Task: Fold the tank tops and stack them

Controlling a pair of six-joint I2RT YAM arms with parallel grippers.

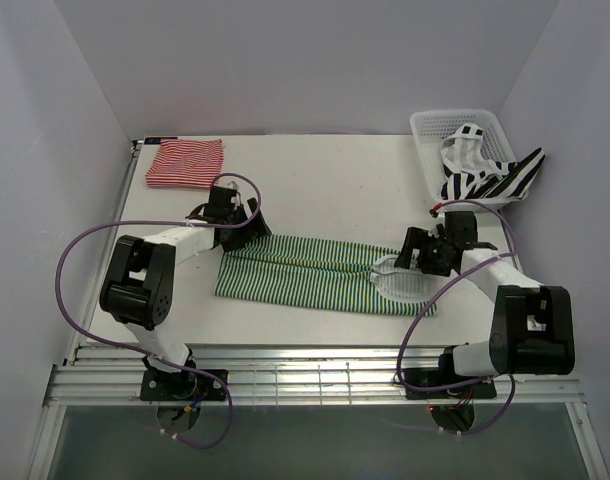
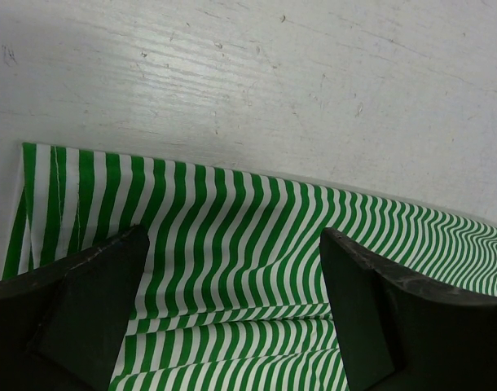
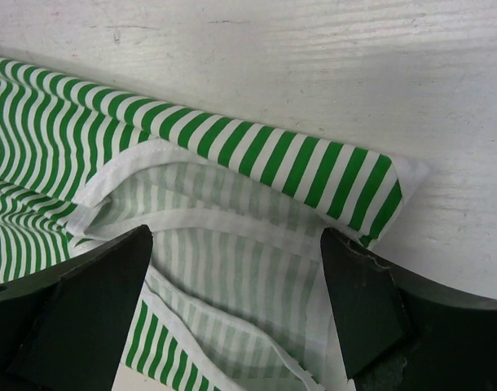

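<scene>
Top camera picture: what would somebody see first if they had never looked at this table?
Probably the long green-and-white top spread across the middle of the table, with the left gripper and right gripper open over its two ends. Then the folded red-and-white top in the far left corner, and the black-and-white top hanging over the edge of the white basket at far right.
</scene>
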